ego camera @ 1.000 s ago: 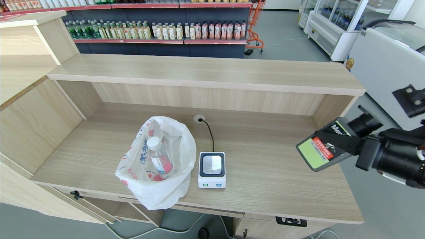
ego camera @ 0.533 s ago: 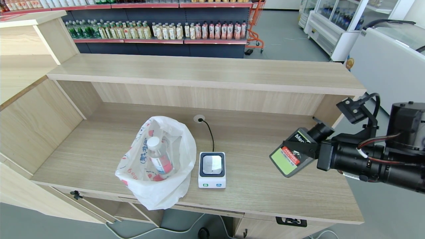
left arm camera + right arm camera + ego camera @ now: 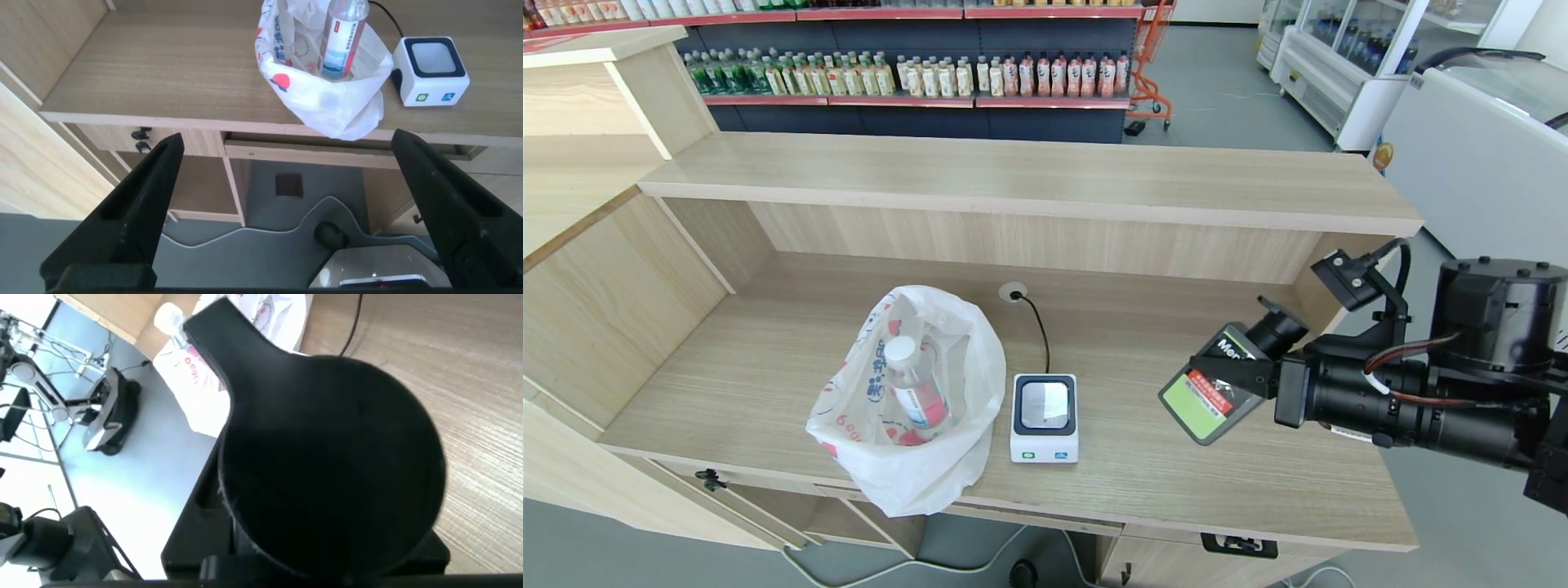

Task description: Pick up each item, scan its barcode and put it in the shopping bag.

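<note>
The right hand (image 3: 1232,377) is clamped on a dark box (image 3: 1202,402) with a green and red label. It holds the box tilted in the air to the right of the scanner (image 3: 1045,417), above the surface (image 3: 1176,482) and apart from it, with the labelled end nearer the scanner. The scanner sits flat on the surface with its window facing up, and a black cable (image 3: 1041,331) runs from behind it toward the back. Just left of the scanner stands the white shopping bag (image 3: 915,478), mouth open, with a bottle (image 3: 913,390) inside, its white cap uppermost. The left hand (image 3: 288,143) has its fingers (image 3: 139,212) spread wide and grips nothing. It hangs in front of the scanner and to its left, below the surface's front edge.
</note>
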`<state>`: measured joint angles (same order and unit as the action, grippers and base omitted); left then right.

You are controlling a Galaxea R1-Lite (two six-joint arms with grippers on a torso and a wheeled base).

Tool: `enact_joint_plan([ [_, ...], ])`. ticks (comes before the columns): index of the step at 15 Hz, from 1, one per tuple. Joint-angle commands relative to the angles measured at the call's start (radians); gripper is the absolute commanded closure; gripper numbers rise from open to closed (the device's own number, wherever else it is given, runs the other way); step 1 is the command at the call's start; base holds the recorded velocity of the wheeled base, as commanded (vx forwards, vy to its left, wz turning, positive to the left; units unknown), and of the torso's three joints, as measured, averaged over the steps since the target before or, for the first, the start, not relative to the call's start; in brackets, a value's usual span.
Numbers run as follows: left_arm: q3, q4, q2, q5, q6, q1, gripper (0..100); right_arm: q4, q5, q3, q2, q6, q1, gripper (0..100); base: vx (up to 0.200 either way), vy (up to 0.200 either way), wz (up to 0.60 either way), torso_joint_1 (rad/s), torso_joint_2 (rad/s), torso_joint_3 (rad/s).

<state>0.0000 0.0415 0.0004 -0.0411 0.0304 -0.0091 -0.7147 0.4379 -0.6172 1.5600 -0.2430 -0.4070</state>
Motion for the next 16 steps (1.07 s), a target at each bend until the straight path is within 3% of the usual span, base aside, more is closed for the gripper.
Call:
enact_joint_plan([
  [1, 0.000, 0.000, 0.000, 0.000, -0.001, 0.000, 0, 0.000, 0.001, -0.019, 0.018, -0.001, -0.015, 100, 0.000, 0.200, 0.00, -0.002, 0.00, -0.002],
  [9, 0.000, 0.000, 0.000, 0.000, 0.000, 0.000, 0, 0.000, -0.019, -0.067, 0.086, 0.004, -0.016, 100, 0.000, 0.200, 0.00, 0.006, 0.00, 0.002],
  [12, 0.000, 0.000, 0.000, 0.000, 0.000, 0.000, 0, -0.022, -0.153, -0.090, 0.153, -0.009, -0.015, 100, 0.000, 0.000, 0.00, 0.000, 0.00, 0.000],
  [16, 0.000, 0.000, 0.000, 0.000, 0.000, 0.000, 0, -0.078, -0.168, -0.079, 0.216, -0.045, -0.015, 100, 0.000, 0.000, 0.00, 0.000, 0.00, 0.000],
])
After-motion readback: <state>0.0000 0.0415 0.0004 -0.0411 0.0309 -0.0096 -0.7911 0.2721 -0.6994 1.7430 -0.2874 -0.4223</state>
